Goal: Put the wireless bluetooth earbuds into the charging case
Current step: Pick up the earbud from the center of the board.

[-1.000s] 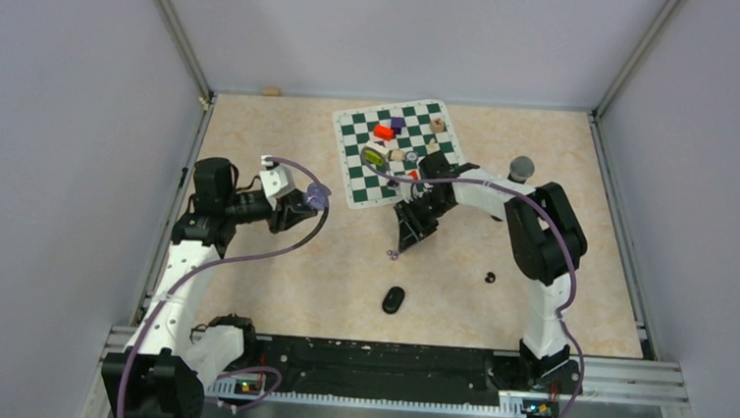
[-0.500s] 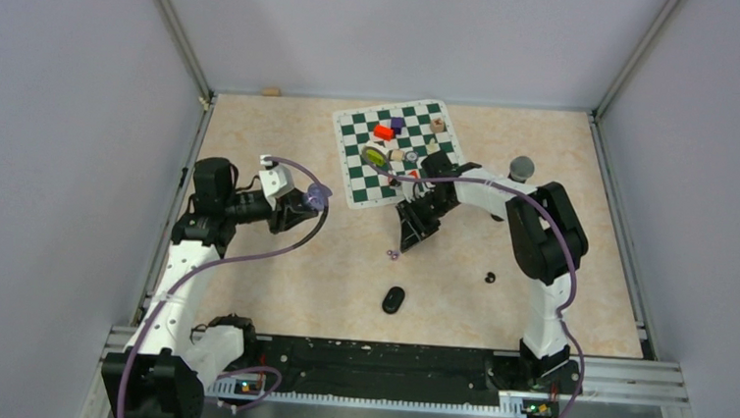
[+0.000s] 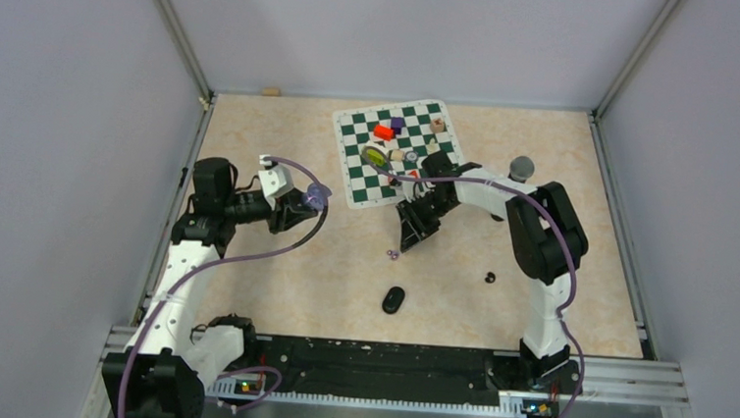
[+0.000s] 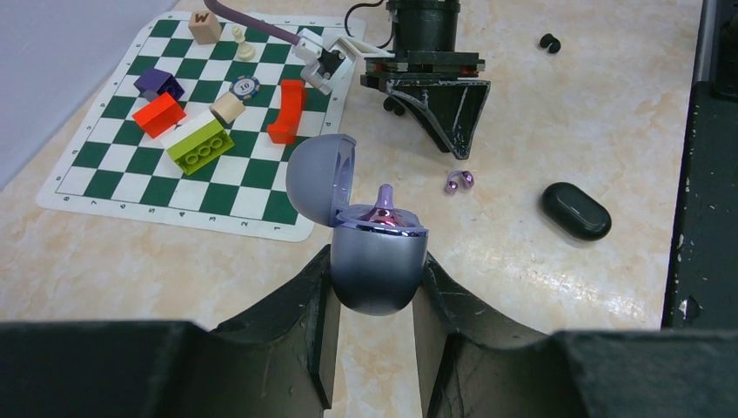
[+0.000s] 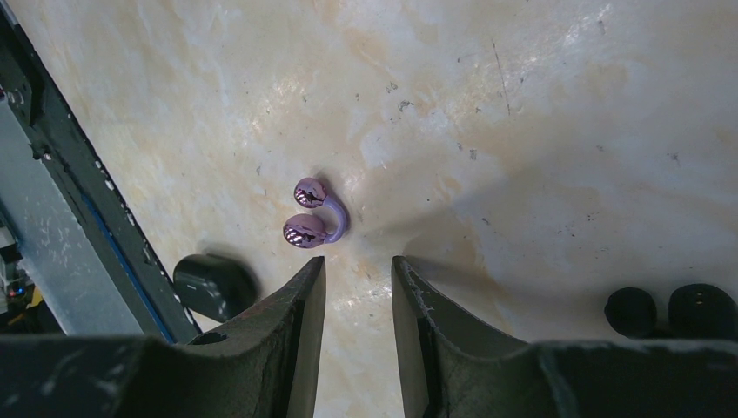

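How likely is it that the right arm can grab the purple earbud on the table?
Probably yes: the right gripper hovers just short of the purple earbud, jaws parted, with only table surface between them.

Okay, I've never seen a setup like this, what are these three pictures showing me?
Two robot arms are bolted to a table's near edge. One picture looks down from above; the other two come from cameras on each wrist. The left end effector is shut on an open purple case with one purple earbud in it. The right end effector hangs open and empty close to a second purple earbud on the table. Also lying there: a black case, black earbuds, and a chessboard mat carrying coloured blocks.
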Tool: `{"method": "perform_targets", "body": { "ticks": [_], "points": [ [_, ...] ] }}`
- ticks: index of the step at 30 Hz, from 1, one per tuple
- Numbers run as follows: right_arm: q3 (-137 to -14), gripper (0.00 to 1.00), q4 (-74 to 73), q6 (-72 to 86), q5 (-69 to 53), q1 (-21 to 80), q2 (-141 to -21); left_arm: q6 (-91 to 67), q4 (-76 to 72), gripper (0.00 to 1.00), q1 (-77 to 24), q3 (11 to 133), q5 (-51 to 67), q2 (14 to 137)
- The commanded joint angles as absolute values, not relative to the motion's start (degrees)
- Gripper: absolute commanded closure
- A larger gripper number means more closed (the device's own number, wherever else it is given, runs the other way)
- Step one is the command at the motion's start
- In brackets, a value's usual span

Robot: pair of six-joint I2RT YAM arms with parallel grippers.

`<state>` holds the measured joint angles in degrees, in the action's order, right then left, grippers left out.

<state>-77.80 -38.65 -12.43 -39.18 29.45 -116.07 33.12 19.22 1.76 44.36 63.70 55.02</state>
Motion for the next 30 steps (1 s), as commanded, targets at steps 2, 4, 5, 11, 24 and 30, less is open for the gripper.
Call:
{"method": "perform_targets", "body": {
  "ticks": [2, 4, 5, 11, 24, 30],
  "points": [
    [-79.5, 0.66, -39.3, -13.3, -39.3, 29.1, -118.0, 32.8, 16.7, 1.00, 2.4, 44.0, 66.4, 54.7],
    [-79.4, 0.66, -39.3, -13.2, -39.6, 29.1, -118.2, 32.9, 16.5, 1.00, 2.5, 44.0, 66.6, 54.8],
    [-79.4, 0.66, -39.3, -13.2, -39.6, 29.1, -118.4, 32.8, 16.5, 1.00, 2.5, 43.9, 66.6, 54.9],
    [-79.6, 0.67, -39.3, -13.0, -40.1, 29.1, -119.3, 32.7, 16.4, 1.00, 2.5, 44.0, 66.6, 55.2],
    [-80.0, 0.73, -39.2, -12.8, -39.2, 29.9, -121.3, 32.7, 16.4, 1.00, 2.6, 44.0, 67.1, 55.2],
    [-80.1, 0.74, -39.2, -12.8, -38.4, 30.5, -121.6, 32.6, 16.4, 1.00, 2.9, 43.9, 67.6, 55.2]
  ]
}}
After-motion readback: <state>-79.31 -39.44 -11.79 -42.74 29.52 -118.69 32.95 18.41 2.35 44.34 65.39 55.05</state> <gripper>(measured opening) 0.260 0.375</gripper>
